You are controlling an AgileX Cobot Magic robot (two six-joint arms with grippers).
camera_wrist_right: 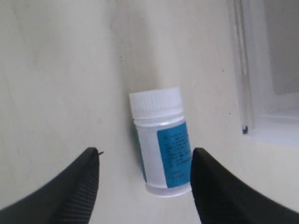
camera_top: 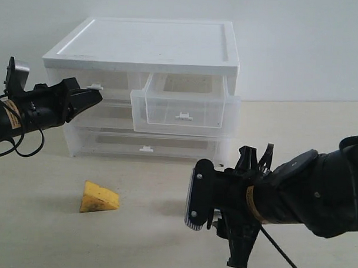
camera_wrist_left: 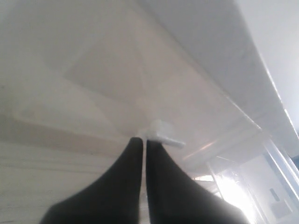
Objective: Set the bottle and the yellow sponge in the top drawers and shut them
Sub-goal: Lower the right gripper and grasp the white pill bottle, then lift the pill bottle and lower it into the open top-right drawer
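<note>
The white bottle [camera_wrist_right: 161,140] with a blue label lies on its side on the table, between the spread fingers of my open right gripper [camera_wrist_right: 145,154], untouched. In the exterior view my right gripper [camera_top: 239,256] points down at the front right and hides the bottle. The yellow sponge [camera_top: 98,197] lies on the table at the front left. The top right drawer [camera_top: 183,105] stands pulled out and holds nothing I can see. The top left drawer [camera_top: 104,78] is closed. My left gripper [camera_wrist_left: 144,139] is shut, its tips against that drawer's white tab handle [camera_wrist_left: 163,134].
The white-topped chest [camera_top: 152,45] stands at the back, with two full-width drawers [camera_top: 146,143] closed under the top pair. A corner of the open drawer [camera_wrist_right: 261,70] lies close beside the bottle. A thin cable [camera_top: 283,255] trails from my right arm.
</note>
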